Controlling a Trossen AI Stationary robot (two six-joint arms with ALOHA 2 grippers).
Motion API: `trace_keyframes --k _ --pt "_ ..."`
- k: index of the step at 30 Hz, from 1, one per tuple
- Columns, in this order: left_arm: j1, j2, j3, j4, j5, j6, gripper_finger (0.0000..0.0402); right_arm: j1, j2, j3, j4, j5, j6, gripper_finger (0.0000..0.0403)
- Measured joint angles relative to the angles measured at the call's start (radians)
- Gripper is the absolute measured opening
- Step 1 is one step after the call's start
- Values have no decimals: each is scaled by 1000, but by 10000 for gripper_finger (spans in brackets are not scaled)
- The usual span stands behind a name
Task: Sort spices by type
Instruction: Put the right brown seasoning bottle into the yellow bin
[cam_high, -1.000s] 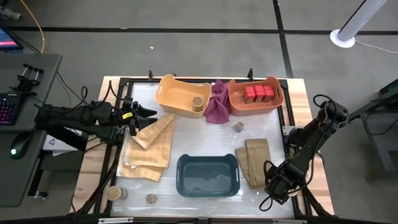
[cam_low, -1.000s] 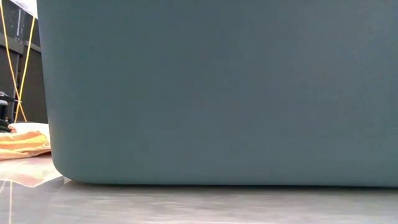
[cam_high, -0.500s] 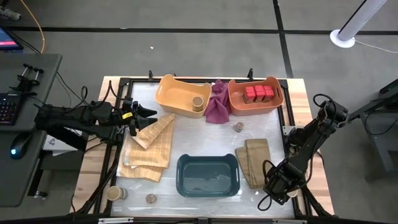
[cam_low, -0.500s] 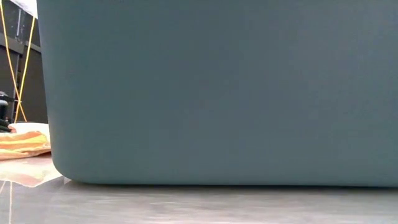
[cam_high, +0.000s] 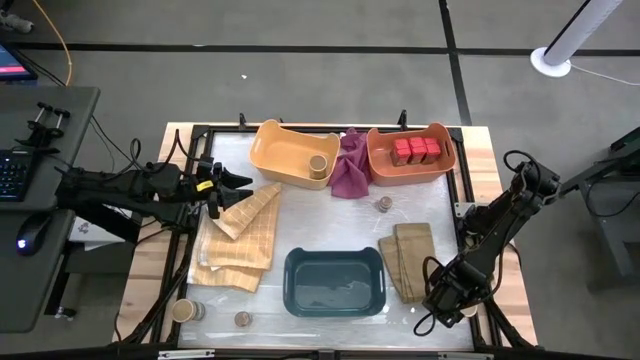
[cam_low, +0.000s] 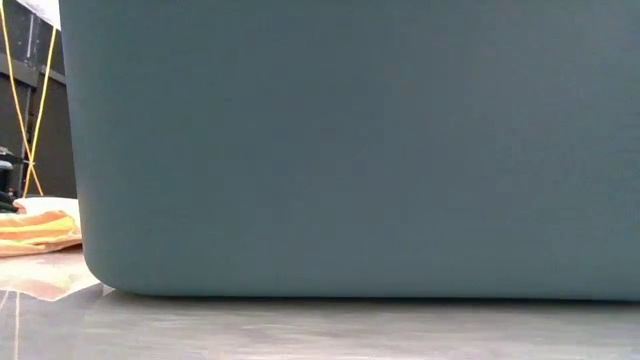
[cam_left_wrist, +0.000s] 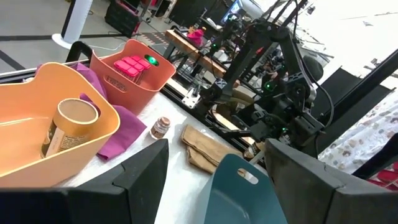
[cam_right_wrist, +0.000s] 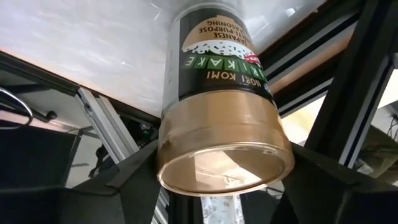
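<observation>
1. Your right gripper (cam_high: 443, 298) is hanging low at the table's near right corner, just beside the folded tan cloth (cam_high: 408, 260).
2. Its fingers (cam_right_wrist: 134, 177) are flanking a furikake seasoning jar (cam_right_wrist: 217, 93). They are clamping it.
3. Your left gripper (cam_high: 240, 182) is hovering by the table's left edge over a yellow checked cloth (cam_high: 240, 240). Its fingers are standing apart with nothing between them.
4. A yellow bin (cam_high: 275, 150) is sitting at the far edge, with one tan cylinder (cam_high: 318, 163) standing upright inside it.
5. An orange bin (cam_high: 440, 165) is sitting at the far right corner, with three red tins (cam_high: 415, 150) lying in a row in it.
6. A magenta cloth (cam_high: 350, 170) is lying between the two bins.
7. A small brown-topped jar (cam_high: 384, 204) is standing on the table just in front of the orange bin.
8. A teal bin (cam_high: 292, 290) is sitting at the middle of the near edge, its wall filling the low view.
9. A second tan cylinder (cam_high: 182, 310) is standing at the near left corner. Another small jar (cam_high: 241, 319) is standing near it along the near edge.
</observation>
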Motion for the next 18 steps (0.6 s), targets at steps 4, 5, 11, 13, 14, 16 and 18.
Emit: trace_keyframes --k 4,5,11,13,14,16,18 --pt "0 -2 0 0 0 17 249 0 0 0 1 3 18 279" --pt "0 -2 0 0 0 24 249 0 0 1 1 3 18 279" --pt "0 -14 0 -1 0 27 249 -1 -1 67 -45 53 11 279" --pt "0 -29 0 -1 0 40 249 -2 -3 117 -62 67 -5 279" --pt "0 -40 0 -1 0 53 249 -8 -6 143 -71 76 -7 279" --pt "0 -63 0 0 -1 74 249 -23 -16 206 -91 107 -8 279" --pt "0 -89 0 0 -10 88 249 -49 -20 281 -108 166 -17 279"
